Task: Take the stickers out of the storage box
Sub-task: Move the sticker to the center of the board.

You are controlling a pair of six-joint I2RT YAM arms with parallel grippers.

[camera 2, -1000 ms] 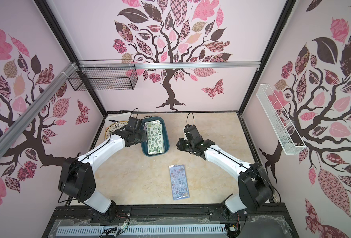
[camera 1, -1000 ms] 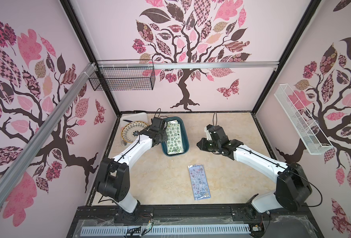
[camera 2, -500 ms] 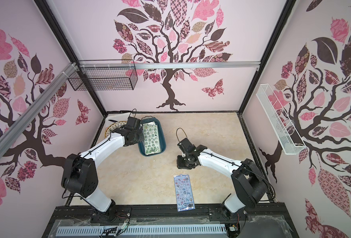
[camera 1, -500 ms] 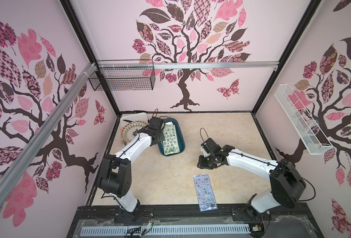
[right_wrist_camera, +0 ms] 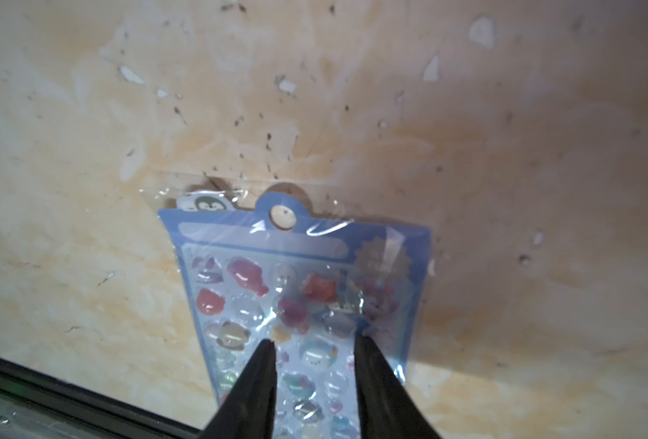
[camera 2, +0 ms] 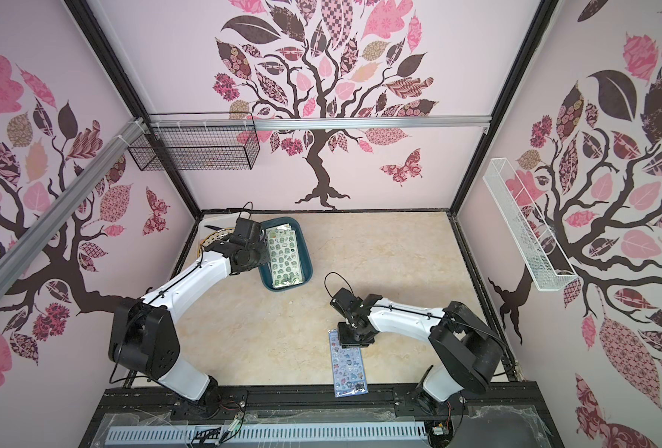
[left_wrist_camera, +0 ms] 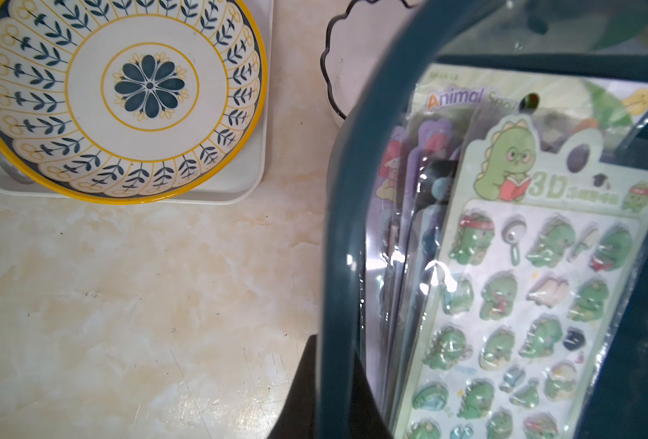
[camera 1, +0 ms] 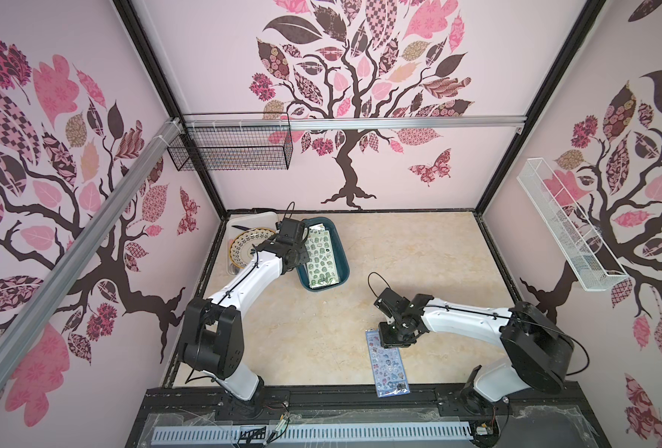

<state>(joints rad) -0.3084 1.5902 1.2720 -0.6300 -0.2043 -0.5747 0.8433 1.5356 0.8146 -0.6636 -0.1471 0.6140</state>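
The green sheet (left_wrist_camera: 535, 296) hides all but slivers of the stickers (left_wrist_camera: 402, 213) beneath, the storage box (left_wrist_camera: 343, 235) looks blurred and cropped, and the blue sheet (right_wrist_camera: 299, 289) runs past the right wrist picture's edge.

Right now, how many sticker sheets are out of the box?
1: the blue sheet on the table at the front edge. Others may hide stacked in the storage box.
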